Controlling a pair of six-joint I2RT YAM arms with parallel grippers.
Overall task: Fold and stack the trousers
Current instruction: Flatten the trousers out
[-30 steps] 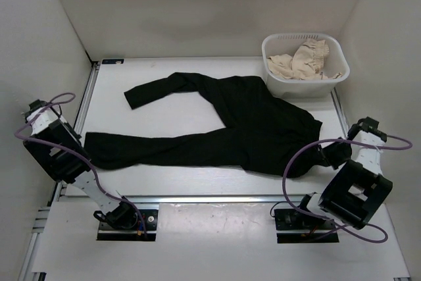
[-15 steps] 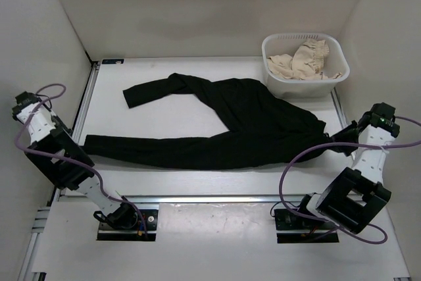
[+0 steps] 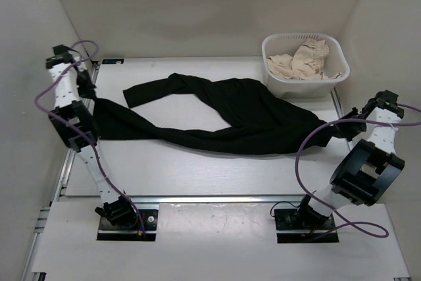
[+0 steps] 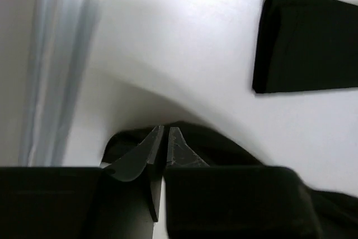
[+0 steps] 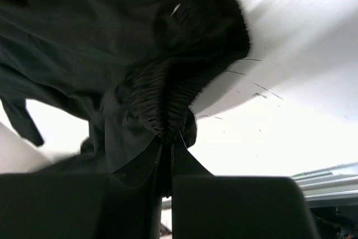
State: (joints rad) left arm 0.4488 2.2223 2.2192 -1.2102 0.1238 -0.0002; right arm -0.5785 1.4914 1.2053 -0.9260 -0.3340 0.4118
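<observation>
The left hand (image 3: 90,94) has its fingers pressed together on the end of one leg of the trousers (image 3: 250,116). In its wrist view the two dark fingertips (image 4: 174,138) meet on a fold of black cloth, with a soft shadow on the white counter (image 3: 184,162) just beyond them, so the pinched end appears to hang clear of the surface. Just past that hand, on the side toward the other arm, the squared end of the second leg (image 4: 306,43) lies flat on the counter, apart from the held leg. From the left hand the held leg runs in a long twisted band across the counter to the seat of the trousers, which spreads out in front of the right hand (image 3: 342,129). That hand is also closed, pinching the gathered, ribbed waistband (image 5: 162,99) — the fabric bunches right at its fingertips and drapes away from them, with a shadow on the counter beside it. Farther from the right hand, toward the back wall, stands a white basket (image 3: 270,47) holding a crumpled beige cloth (image 3: 302,60); the hip of the trousers lies close against the basket's near corner.
</observation>
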